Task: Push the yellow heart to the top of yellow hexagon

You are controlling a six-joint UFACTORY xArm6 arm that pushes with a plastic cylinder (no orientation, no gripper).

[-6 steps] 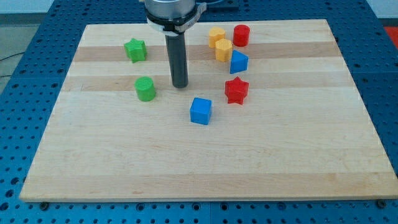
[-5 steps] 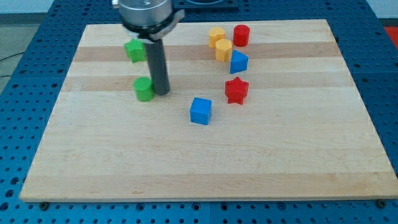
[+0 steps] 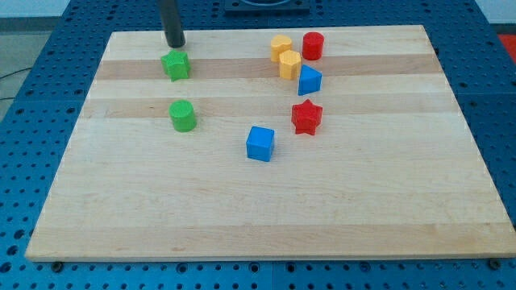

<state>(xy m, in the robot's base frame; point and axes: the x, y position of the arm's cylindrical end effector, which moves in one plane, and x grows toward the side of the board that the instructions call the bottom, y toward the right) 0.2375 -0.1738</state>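
My tip [image 3: 175, 44] is sitting near the board's [image 3: 242, 209] top edge, just above the green star [image 3: 175, 64]; it is a bare rod, grasping nothing. The yellow heart [image 3: 280, 47] is lying near the top edge, touching the yellow hexagon [image 3: 290, 64] at its upper left. The red cylinder [image 3: 313, 45] is standing just right of them.

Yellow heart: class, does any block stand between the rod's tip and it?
No. My tip sits near the view's top left, just above the green star. The board strip running right to the yellow heart holds no block; the yellow hexagon lies just below the heart.
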